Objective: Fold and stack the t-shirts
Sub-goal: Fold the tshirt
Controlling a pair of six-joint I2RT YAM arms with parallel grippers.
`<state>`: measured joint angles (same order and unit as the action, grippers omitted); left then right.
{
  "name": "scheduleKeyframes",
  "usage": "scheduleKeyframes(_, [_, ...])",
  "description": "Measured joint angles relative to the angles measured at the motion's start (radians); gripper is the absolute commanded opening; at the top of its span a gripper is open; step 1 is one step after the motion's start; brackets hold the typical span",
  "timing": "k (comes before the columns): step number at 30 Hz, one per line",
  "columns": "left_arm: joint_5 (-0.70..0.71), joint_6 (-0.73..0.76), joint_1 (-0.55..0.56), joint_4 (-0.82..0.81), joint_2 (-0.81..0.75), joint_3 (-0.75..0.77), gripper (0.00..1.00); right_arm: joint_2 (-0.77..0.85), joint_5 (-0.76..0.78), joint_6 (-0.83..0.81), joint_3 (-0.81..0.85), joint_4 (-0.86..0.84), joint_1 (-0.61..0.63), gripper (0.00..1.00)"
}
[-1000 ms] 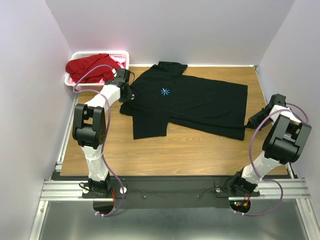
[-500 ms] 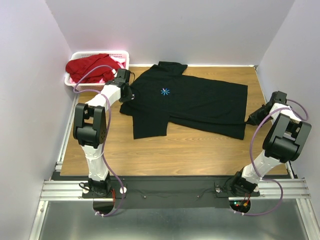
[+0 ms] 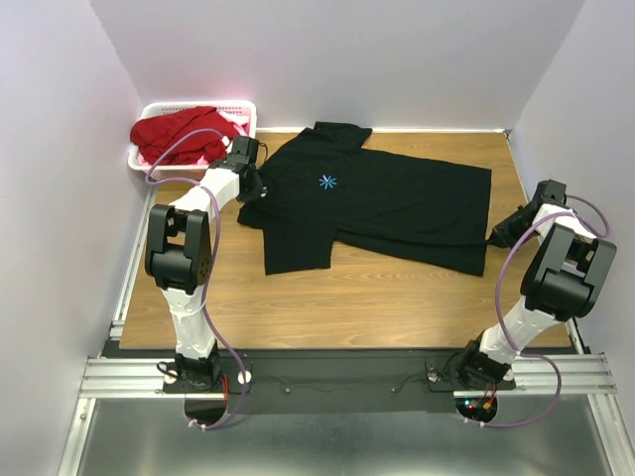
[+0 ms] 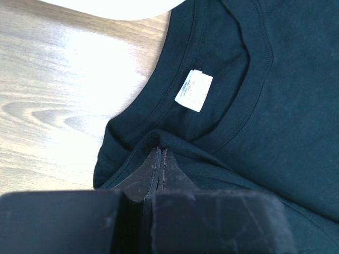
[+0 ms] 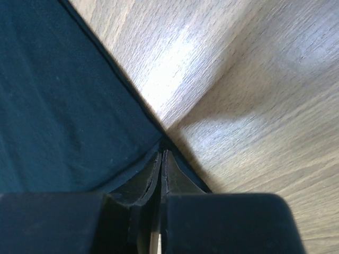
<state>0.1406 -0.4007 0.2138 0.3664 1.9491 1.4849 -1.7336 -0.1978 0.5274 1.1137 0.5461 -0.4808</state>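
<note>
right pincer (image 5: 160,154) at the hem corner; t-shirt (image 3: 397,206) collar-left

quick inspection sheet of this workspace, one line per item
surface: wooden table, a shirt lying across its far half
job's things: black t-shirt spread flat, logo up; red t-shirt bunched in the basket with pink cloth beside it
clutter: white basket at the far left corner
end effectors: left end effector shut on the black t-shirt beside the collar; right end effector shut on its hem corner
cables: purple cables loop along both arms
surroundings: plain pale walls; metal rail at the near edge
</note>
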Motion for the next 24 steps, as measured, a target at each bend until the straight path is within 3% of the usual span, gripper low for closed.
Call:
scheduleKeyframes(2, [0.000,0.000,0.000,-0.003,0.000,0.000,0.04,-0.005,0.000,0.000,0.000,-0.004,0.003,0.13])
scheduleKeyframes(4, [0.000,0.001,0.000,-0.005,0.000,0.000,0.17,-0.008,0.000,-0.008,0.000,-0.006,0.006,0.24])
scheduleKeyframes(5, [0.000,0.003,0.000,-0.005,0.000,0.000,0.28,-0.008,-0.002,-0.015,0.000,-0.007,0.011,0.37])
scheduleKeyframes(6, [0.000,0.002,0.000,-0.006,0.000,0.000,0.28,-0.008,-0.001,-0.021,0.000,-0.009,0.017,0.43])
scheduleKeyframes(9, [0.003,0.005,0.000,-0.012,0.000,0.000,0.54,-0.002,0.010,-0.044,0.000,-0.011,0.049,0.62])
scheduleKeyframes(12, [0.009,0.009,-0.002,-0.016,0.000,0.001,0.70,0.032,0.032,-0.077,0.011,-0.006,0.131,0.73])
scheduleKeyframes(20, [0.025,0.023,-0.006,0.003,-0.061,0.002,0.71,0.173,0.089,-0.251,0.131,-0.026,0.493,0.74])
scheduleKeyframes(24, [0.014,0.027,-0.002,-0.009,-0.222,-0.110,0.72,0.181,0.085,-0.340,0.160,-0.039,0.664,0.72])
